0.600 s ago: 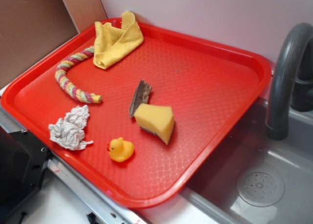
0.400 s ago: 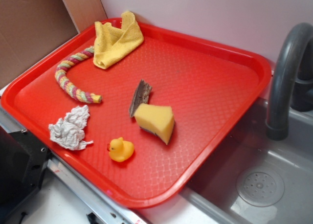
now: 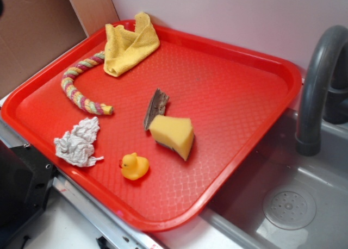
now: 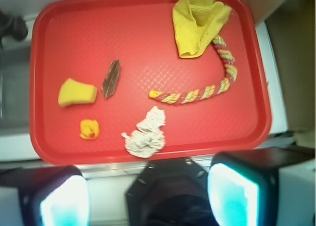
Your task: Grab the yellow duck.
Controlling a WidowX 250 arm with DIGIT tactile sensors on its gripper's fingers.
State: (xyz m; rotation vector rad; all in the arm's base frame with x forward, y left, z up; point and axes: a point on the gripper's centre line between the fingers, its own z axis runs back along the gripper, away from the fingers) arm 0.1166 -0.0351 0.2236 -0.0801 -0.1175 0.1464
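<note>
From the exterior view there's no brand or writing to read anywhere, just a red tray (image 3: 239,69) carrying six things, one of each: the yellow duck (image 3: 134,166) sits near the front edge, alone on bare plastic, with a yellow sponge wedge (image 3: 173,135) just behind it to the right and a crumpled white paper wad (image 3: 78,143) off to its left. A dark bark-like strip (image 3: 156,107) touches the sponge's far corner, a striped rope (image 3: 81,91) curves along the left side, and a yellow cloth (image 3: 129,42) is bunched at the far corner. A grey sink (image 3: 304,205) with its dark faucet (image 3: 321,80) lies right of the tray. Over to the wrist view, looking down: the gripper (image 4: 148,199) hangs off the tray's near rim, its two glowing fingers (image 4: 64,201) spread wide apart with nothing between them. The duck shows lower left on the tray, nothing blocking it, sponge just above, paper to its right.
</note>
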